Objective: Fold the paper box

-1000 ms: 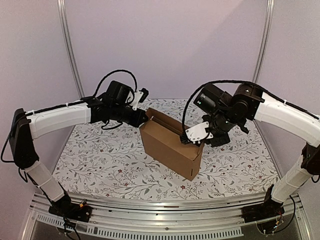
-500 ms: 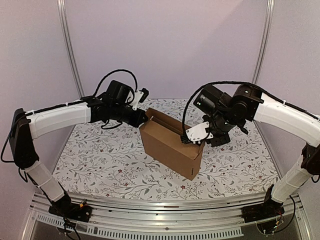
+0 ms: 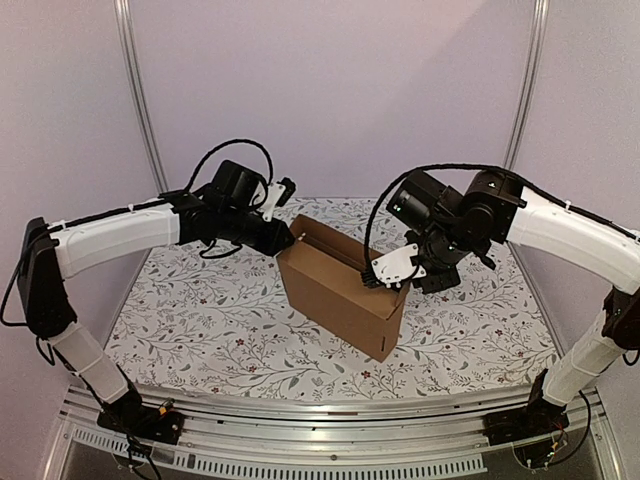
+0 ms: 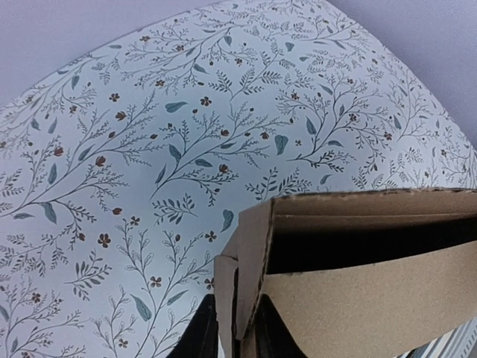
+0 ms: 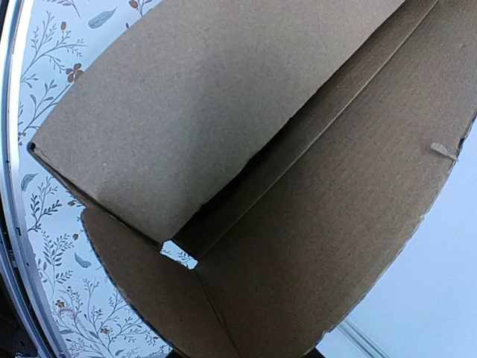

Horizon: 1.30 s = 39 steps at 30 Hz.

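The paper box [image 3: 335, 295] stands in the middle of the bench [image 3: 200, 310], walls up and top open. The left gripper [image 3: 283, 240] straddles the doubled cardboard of the left end wall; I cannot tell whether its jaws squeeze it or sit slack. The right gripper [image 3: 392, 268] seems pinched on the right end wall's rim. The step looks like setting the end walls. Next, the left wall must stay tucked while the right steadies the box.
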Available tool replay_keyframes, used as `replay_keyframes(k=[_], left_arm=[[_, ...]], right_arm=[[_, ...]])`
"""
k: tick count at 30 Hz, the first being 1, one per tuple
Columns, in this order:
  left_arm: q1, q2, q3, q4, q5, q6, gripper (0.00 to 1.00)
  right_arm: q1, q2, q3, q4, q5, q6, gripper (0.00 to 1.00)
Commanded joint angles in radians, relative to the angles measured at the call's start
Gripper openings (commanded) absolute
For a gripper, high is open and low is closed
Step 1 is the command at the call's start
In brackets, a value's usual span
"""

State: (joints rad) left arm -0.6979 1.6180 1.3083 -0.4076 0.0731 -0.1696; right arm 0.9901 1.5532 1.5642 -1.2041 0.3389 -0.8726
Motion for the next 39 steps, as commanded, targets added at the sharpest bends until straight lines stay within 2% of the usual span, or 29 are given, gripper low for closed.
replay_keyframes(k=[1,7,11,17,23,33,39], left_arm=[[-0.015,-0.029,0.026,-0.040,-0.016,0.012,0.20],[-0.016,-0.098,0.017,-0.041,-0.036,0.018,0.27],[-0.030,-0.171,-0.035,-0.032,-0.051,-0.008,0.28],[-0.111,-0.245,-0.186,0.055,-0.054,-0.080,0.19],[-0.171,-0.167,-0.200,0.094,-0.032,-0.073,0.16],[-0.172,-0.025,-0.105,0.132,0.002,-0.014,0.15],[-0.172,0.008,-0.074,0.144,0.030,-0.014,0.15]], right_arm=[[0.001,-0.013,-0.010,0.013,0.000,0.004,0.25],[0.000,-0.010,-0.013,0.016,-0.001,0.001,0.25],[0.000,-0.010,-0.015,0.019,-0.001,0.000,0.25],[-0.002,-0.013,-0.018,0.021,-0.006,-0.001,0.25],[-0.001,-0.022,-0.030,0.023,-0.009,-0.017,0.25],[-0.001,-0.021,-0.029,0.026,-0.023,-0.023,0.25],[-0.001,-0.025,-0.019,0.024,-0.047,-0.023,0.25]])
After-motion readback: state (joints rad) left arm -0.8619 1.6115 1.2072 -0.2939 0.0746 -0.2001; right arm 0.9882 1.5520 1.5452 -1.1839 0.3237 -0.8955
